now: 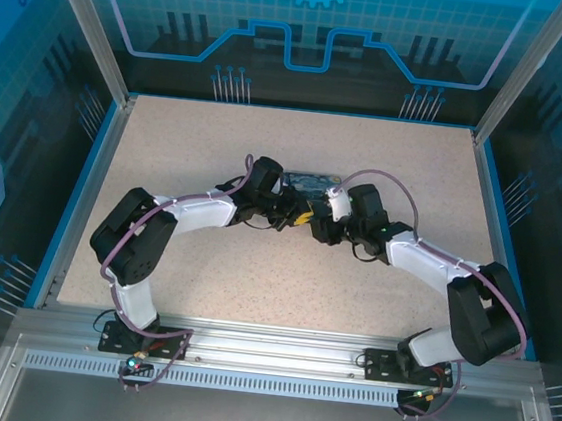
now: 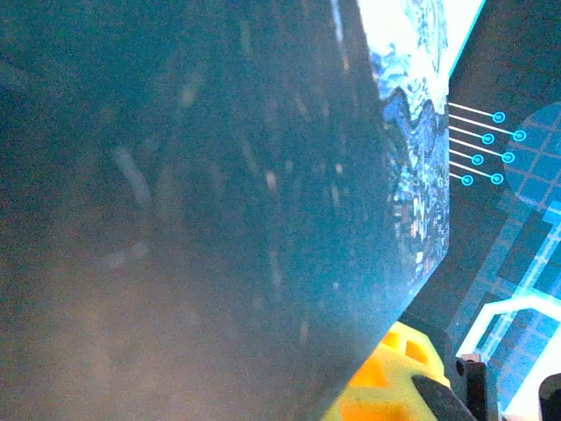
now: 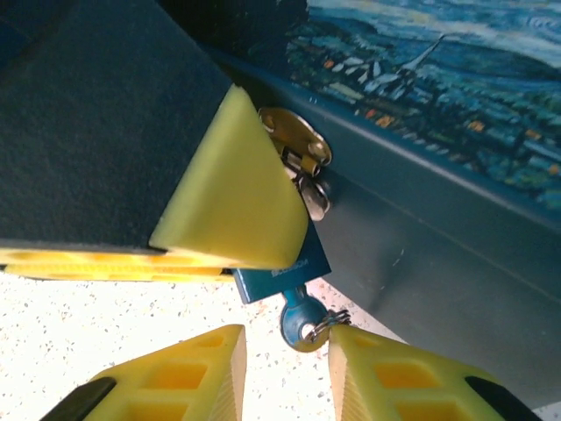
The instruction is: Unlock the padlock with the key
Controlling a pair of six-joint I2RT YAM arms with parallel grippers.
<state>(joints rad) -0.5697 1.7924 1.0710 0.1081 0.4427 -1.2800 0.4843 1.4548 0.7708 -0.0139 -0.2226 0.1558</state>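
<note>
Speckled table under everything, both arms folded in toward its middle. There sits the dark-blue box with the night-sky painting on its lid, at twelve o'clock from the two wrists.

The left gripper comes in from nine o'clock, hard up against the box. Its wrist camera looks straight down a blue side wall, with the painted lid running off toward one o'clock and a yellow fingertip poking in at five o'clock. Its jaws are drawn together; whether they pinch any part of the box, I can't tell.

The right gripper sits at six o'clock in its own view, jaws apart with bare table showing between them.

At the box front there is a brass hasp, half hidden by the left arm's yellow wedge-shaped finger, which lies across it from nine o'clock. Hanging from the hasp toward six o'clock is the padlock, with a small blue body. At its lower end is the key, its round blue head pointing down, right between the right gripper's tips and nearer the three o'clock one. A thin ring trails off the key toward three o'clock.
</note>
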